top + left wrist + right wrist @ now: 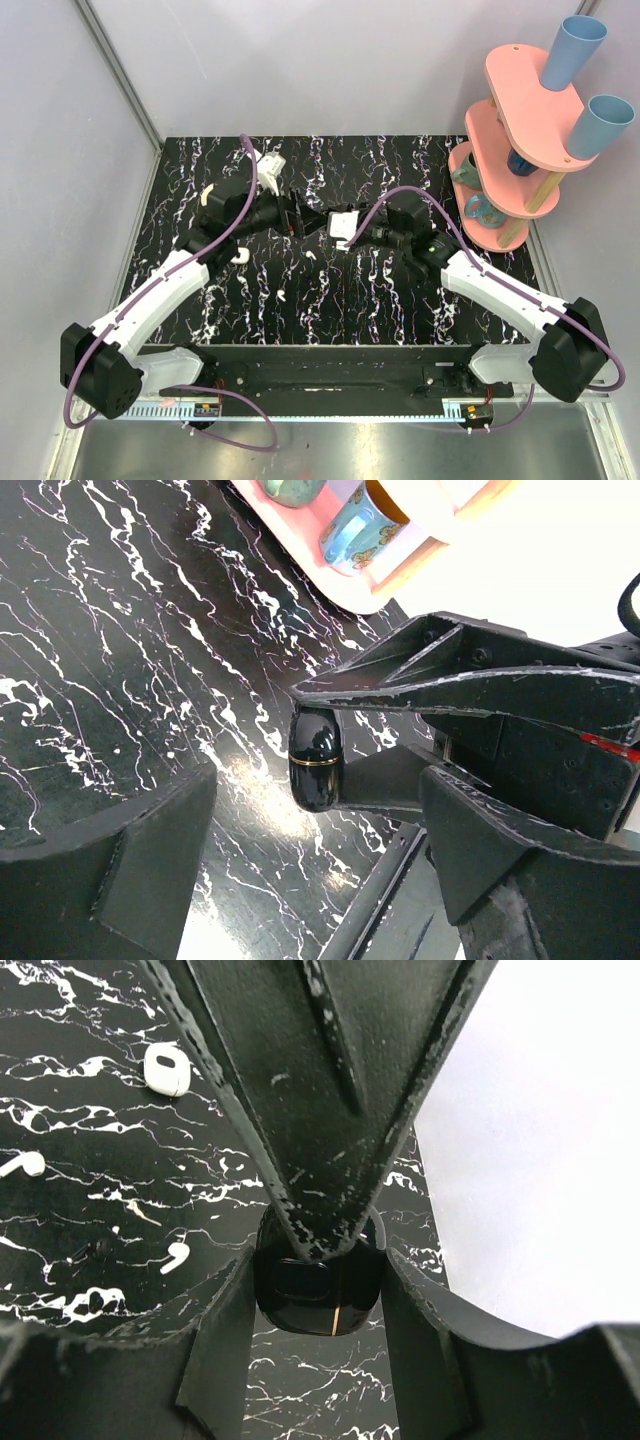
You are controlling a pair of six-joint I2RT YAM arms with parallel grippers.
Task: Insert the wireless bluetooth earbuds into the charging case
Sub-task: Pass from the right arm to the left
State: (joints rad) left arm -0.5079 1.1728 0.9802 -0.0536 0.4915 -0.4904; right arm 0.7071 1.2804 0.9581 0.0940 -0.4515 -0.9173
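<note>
While the right pincer (320,1278) clamps a black glossy capsule (314,765) with a gold band, the left pincer (316,785) faces it, fingers apart.
Two white earbuds (175,1255) (22,1164) lie loose on the counter (90,1120), apart from the capsule. Beyond them lies a larger white rounded piece (167,1070). Whether capsule or piece is the charging case, I cannot tell.

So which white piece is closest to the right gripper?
The earbud lowest in the right wrist view, beside the right gripper; the other two pieces sit farther away.
</note>
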